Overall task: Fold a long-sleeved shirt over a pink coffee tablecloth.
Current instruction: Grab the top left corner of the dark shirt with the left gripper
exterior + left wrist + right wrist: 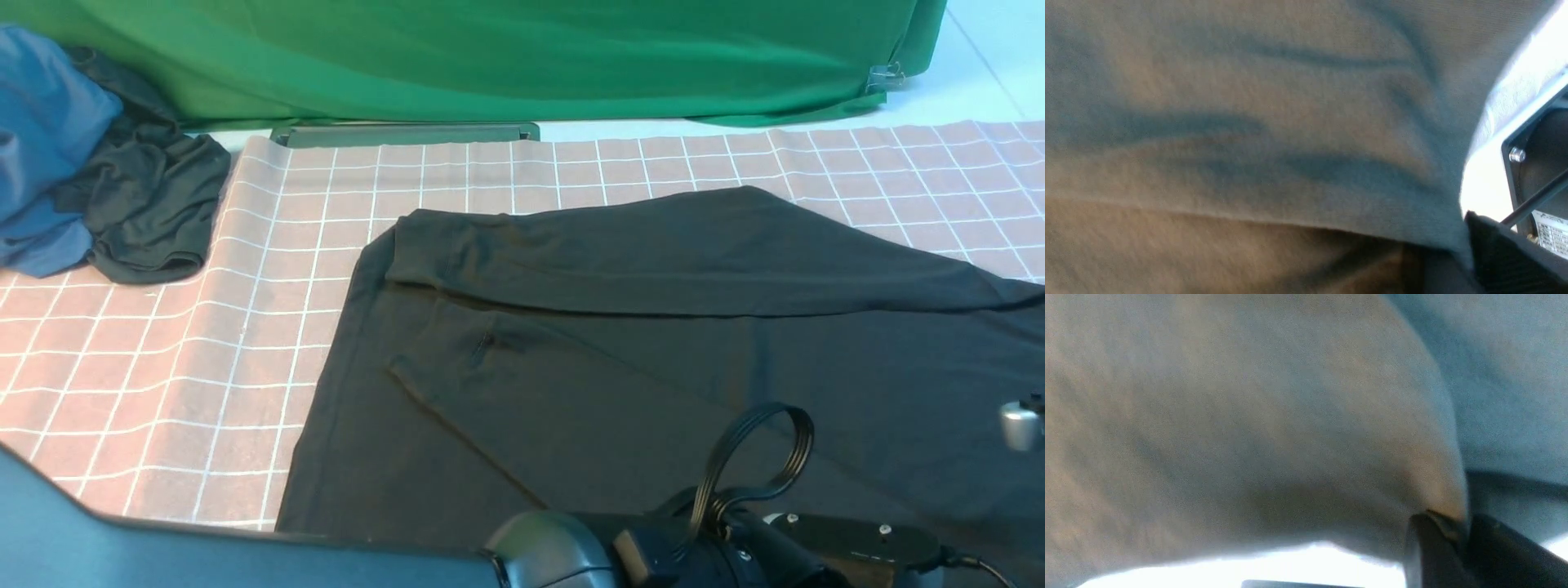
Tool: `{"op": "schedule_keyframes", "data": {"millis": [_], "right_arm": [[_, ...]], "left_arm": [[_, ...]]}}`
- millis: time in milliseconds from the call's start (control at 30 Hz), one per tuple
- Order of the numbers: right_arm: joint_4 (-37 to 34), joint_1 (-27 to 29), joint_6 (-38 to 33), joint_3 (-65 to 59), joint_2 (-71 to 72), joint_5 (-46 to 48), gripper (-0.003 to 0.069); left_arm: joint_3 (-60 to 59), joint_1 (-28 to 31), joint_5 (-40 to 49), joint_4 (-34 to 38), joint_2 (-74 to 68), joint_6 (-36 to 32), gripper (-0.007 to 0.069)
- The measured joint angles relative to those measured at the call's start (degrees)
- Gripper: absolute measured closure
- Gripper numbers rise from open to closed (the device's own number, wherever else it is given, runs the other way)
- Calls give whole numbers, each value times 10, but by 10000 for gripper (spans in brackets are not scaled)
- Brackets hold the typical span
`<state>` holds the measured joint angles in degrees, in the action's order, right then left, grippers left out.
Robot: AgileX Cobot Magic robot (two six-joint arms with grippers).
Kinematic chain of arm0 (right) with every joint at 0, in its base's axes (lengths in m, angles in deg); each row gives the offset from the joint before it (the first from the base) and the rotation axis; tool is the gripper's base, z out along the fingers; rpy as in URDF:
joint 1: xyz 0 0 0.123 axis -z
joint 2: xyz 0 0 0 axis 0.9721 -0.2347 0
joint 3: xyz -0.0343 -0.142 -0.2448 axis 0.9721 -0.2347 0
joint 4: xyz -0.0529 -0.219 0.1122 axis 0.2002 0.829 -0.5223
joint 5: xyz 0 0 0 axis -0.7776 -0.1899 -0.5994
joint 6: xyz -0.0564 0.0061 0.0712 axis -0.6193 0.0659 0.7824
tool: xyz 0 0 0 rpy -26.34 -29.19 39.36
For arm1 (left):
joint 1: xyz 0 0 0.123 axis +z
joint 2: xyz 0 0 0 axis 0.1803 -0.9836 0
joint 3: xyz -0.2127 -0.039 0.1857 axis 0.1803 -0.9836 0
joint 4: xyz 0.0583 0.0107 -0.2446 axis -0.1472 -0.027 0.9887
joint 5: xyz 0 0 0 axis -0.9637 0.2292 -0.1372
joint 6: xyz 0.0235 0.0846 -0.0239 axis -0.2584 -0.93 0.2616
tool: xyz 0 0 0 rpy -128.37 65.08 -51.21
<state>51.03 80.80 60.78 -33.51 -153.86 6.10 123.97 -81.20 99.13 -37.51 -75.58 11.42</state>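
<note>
The long-sleeved shirt [653, 343] lies black and spread out on the pink coffee tablecloth [163, 351], with both sleeves folded across its body. Neither gripper's jaws show in the front view. In the left wrist view the shirt's knit [1249, 122] fills the picture and pulls in taut folds toward my left gripper [1461, 253]. One dark finger [1498, 257] shows and cloth hides the other. In the right wrist view my right gripper [1459, 531] is slightly open, with a bit of the shirt [1249, 416] between its two dark fingers [1429, 555].
A green cloth [490, 57] hangs across the back. A blue garment [41, 139] and a smaller dark garment [147, 204] are bunched at the far left. A grey-green bar [404, 133] lies at the tablecloth's far edge. Arm hardware with a looped cable [751, 457] sits at the near edge.
</note>
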Motion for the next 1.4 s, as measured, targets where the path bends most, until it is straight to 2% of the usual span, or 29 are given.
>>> {"op": "schedule_keyframes", "data": {"millis": [200, 233, 300, 367, 433, 500, 600, 667, 733, 800, 867, 900, 1033, 1167, 1233, 1367, 1400], "right_arm": [[20, 0, 51, 0, 1, 4, 336], [22, 0, 65, 1, 1, 5, 283], [23, 0, 69, 9, 2, 12, 239], [23, 0, 69, 21, 8, 15, 226], [21, 0, 69, 31, 27, 15, 254], [17, 0, 65, 36, 60, 11, 326], [-18, 0, 55, 39, 141, -19, 515], [-57, 0, 42, 39, 202, -41, 596], [-106, 0, 22, 39, 248, -55, 617], [-166, 0, -16, 39, 304, -59, 622], [-192, 0, -34, 39, 325, -57, 622], [-218, 0, -47, 39, 342, -56, 622], [-240, 0, -69, 39, 356, -53, 622], [-243, 0, -80, 39, 356, -55, 622], [-244, 0, -84, 39, 356, -57, 622], [-244, 0, -88, 39, 356, -61, 622], [-244, 0, -88, 39, 356, -61, 622]], "left_arm": [[0, 0, 12, 7, 0, 0, 305], [0, 0, 27, 8, 4, 0, 266], [4, 4, 59, -14, 14, 7, 250], [10, 15, 93, -71, 32, 45, 263], [12, 37, 133, -147, 59, 95, 326], [12, 61, 169, -193, 84, 124, 403], [13, 146, 209, -238, 129, 148, 559], [15, 209, 216, -243, 145, 150, 599], [17, 277, 217, -245, 150, 146, 613], [17, 369, 216, -250, 142, 133, 613], [17, 405, 210, -251, 137, 127, 613], [17, 458, 189, -252, 126, 118, 611], [17, 554, 128, -249, 96, 103, 610], [17, 594, 98, -245, 62, 67, 578], [17, 599, 81, -243, 48, 46, 538], [17, 599, 21, -239, 17, 28, 412], [17, 599, 18, -239, 17, 27, 405]]}}
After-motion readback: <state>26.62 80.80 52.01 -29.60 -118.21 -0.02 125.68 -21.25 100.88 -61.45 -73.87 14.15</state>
